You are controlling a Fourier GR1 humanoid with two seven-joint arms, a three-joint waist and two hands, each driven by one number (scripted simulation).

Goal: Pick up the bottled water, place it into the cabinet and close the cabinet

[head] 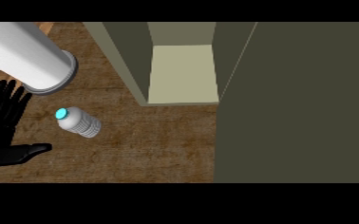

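A small clear water bottle [79, 121] with a cyan cap stands on the wooden counter [154, 142] at the left. The olive cabinet [184, 71] is at the middle top, its pale shelf showing inside. Its door [288, 104] stands open and fills the right side of the view. My left hand [13, 123] shows at the left edge, fingers straight and pointing up, thumb out toward the bottle, a short gap between them. It holds nothing. My right hand does not appear.
A large grey cylinder [35, 59] stands upright at the upper left, just above the left hand and the bottle. The cabinet's left wall [126, 61] rises between the bottle and the shelf.
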